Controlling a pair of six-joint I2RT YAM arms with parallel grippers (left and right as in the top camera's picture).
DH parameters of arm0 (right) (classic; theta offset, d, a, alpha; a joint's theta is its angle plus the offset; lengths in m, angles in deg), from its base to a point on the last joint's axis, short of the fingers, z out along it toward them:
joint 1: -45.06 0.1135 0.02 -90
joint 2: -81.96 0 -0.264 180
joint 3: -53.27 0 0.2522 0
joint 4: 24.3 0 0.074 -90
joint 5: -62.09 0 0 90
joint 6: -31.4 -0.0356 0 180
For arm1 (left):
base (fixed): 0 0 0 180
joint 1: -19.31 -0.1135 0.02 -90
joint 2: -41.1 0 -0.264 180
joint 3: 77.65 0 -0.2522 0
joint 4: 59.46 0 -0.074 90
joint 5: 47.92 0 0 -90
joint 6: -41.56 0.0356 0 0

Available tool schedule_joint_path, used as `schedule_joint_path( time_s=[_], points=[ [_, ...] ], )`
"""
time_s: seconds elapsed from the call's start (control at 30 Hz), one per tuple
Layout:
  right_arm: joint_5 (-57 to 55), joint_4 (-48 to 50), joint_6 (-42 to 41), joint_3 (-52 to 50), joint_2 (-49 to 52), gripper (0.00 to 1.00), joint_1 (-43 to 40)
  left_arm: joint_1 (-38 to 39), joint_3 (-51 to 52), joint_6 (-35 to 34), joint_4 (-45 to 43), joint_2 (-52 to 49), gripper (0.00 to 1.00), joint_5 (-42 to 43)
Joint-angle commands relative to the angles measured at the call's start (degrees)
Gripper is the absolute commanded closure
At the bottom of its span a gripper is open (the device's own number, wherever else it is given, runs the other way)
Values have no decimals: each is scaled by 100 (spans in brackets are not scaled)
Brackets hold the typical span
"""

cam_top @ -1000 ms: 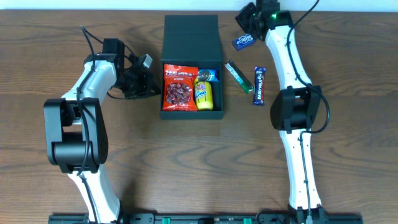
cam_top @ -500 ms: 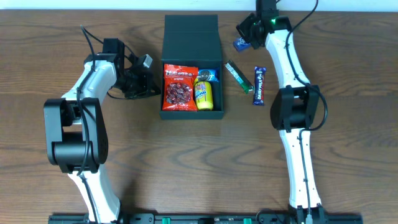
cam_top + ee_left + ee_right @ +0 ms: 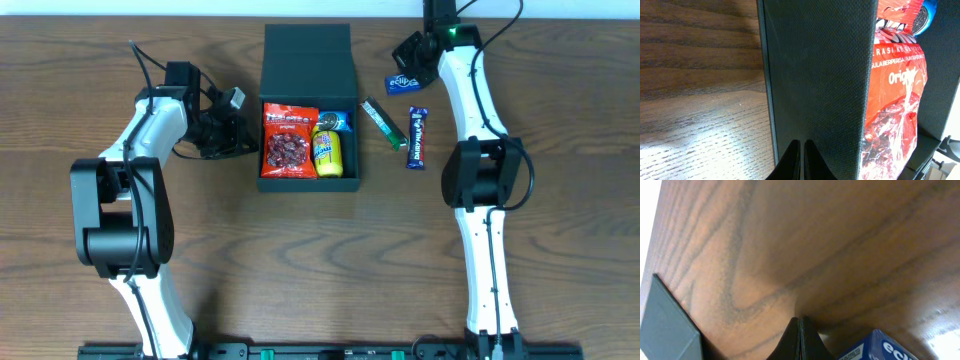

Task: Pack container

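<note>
Nearby, green bar [image 3: 383, 122] beside container [image 3: 306, 55]

Overhead looks down, wrists close (container [image 3: 307, 60] shared)

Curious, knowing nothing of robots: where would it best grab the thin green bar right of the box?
Probably across its narrow middle, from straight above: the green bar lies flat and slanted on the table, apart from the box, leaving both long sides free.

Table [image 3: 300, 250] was brown wood, visible grain, slight sheen. Box [image 3: 815, 75] looked matt dark, finely woven texture. Red packet [image 3: 895, 100] was glossy, crinkled plastic. Blue packet [image 3: 875, 347] glossy too.
</note>
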Motion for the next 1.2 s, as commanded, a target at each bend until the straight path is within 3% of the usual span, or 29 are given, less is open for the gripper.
schedule_joint_path(
  time_s=[0.0, 0.1, 0.2, 0.27, 0.33, 0.37, 0.6, 0.63, 0.87, 1.17],
  points=[
    [-90, -142, 256, 15, -179, 99, -20, 17, 37, -68, 20, -42, 94, -20],
    [-118, -243, 494, 22, -435, 94, -22, 17, 37, -133, 20, -42, 94, -22],
    [-208, -422, 796, 24, -798, 73, -22, 17, 37, -151, 20, -42, 94, -22],
    [-278, -612, 887, 24, -1064, 49, -22, 17, 37, -151, 20, -42, 94, -22],
    [-284, -846, 881, 24, -1360, 12, -22, 17, 37, -151, 15, -42, 94, -22],
    [-284, -929, 881, 24, -1467, 1, -22, 17, 37, -151, 13, -42, 94, -22],
    [330, -767, 1051, 24, -1759, 1, 11, 17, 37, -153, -72, -42, 94, -22],
    [391, -802, 1095, 20, -1753, 6, 15, 17, 37, -153, -70, -42, 94, -22],
    [151, -1532, 1132, 11, -1714, 1, 149, 17, 37, -155, -66, -42, 94, -20],
    [-881, -2079, 3246, -70, -1714, 1, 317, 17, 37, -168, -79, -42, 94, -20]
  ],
)
